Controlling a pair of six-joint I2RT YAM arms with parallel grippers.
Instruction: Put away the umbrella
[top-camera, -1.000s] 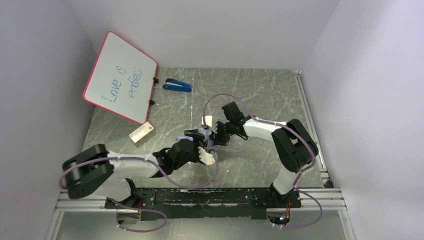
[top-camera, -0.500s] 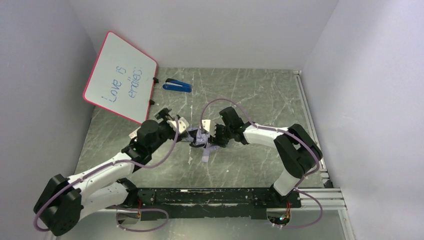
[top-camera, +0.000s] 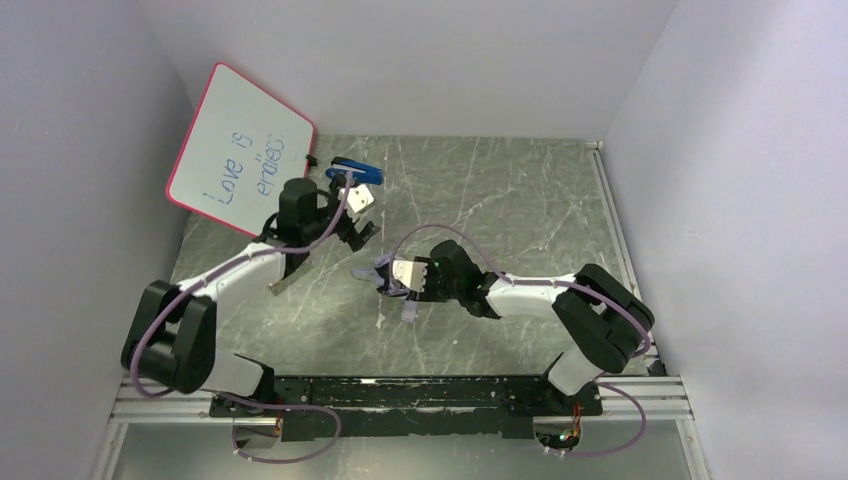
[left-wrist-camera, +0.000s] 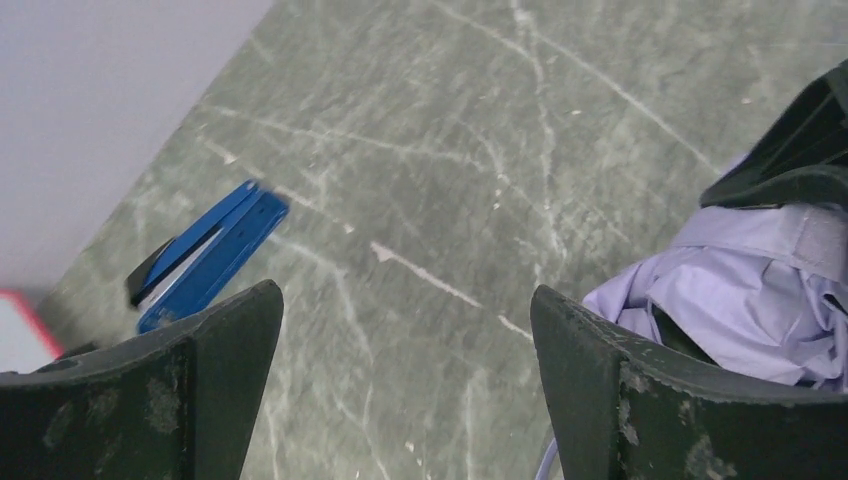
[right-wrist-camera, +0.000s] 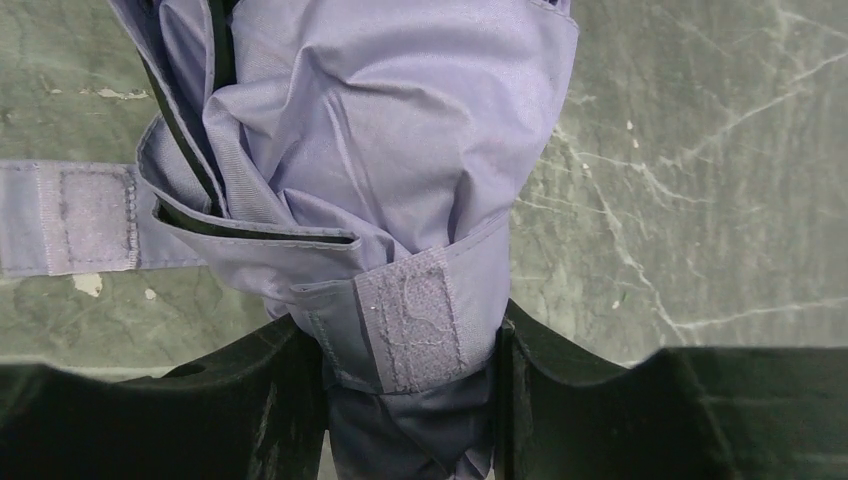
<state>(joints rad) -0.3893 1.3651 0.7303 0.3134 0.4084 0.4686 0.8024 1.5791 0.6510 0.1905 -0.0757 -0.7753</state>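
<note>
My right pincer (top-camera: 398, 283) (right-wrist-camera: 405, 345) pinches the umbrella (top-camera: 386, 284) (right-wrist-camera: 370, 150). In the right wrist view, one dark finger (right-wrist-camera: 270, 385) presses each side of the bundled lilac cloth, and a hook-and-loop patch sits right between them. The cloth bulges out ahead of the fingertips, creased and loosely gathered, with a black edge showing in the folds. A strap (right-wrist-camera: 65, 215) with its own fastening patch sticks out flat to one side of the bundle, unfastened, over the table (right-wrist-camera: 700, 200). From above, the bundle lies low on the table just ahead of this pincer, and a lilac end trails from it back towards my bases.

My left pincer (top-camera: 362, 215) (left-wrist-camera: 405, 300) is spread wide and pinches nothing. In its wrist view the two fingers stand well apart with only bare grey marbled table between them. The umbrella (left-wrist-camera: 730, 300) is off beyond the finger on that view's right, not between the fingers and not touching them; dark gear sits just over it. Beyond the other finger, farther ahead, lies the blue stapler (left-wrist-camera: 205, 255) (top-camera: 352, 170), near the wall. From above, this pincer is raised beside the stapler and near the leaning whiteboard (top-camera: 240, 150), apart from my right pincer and the umbrella.
</note>
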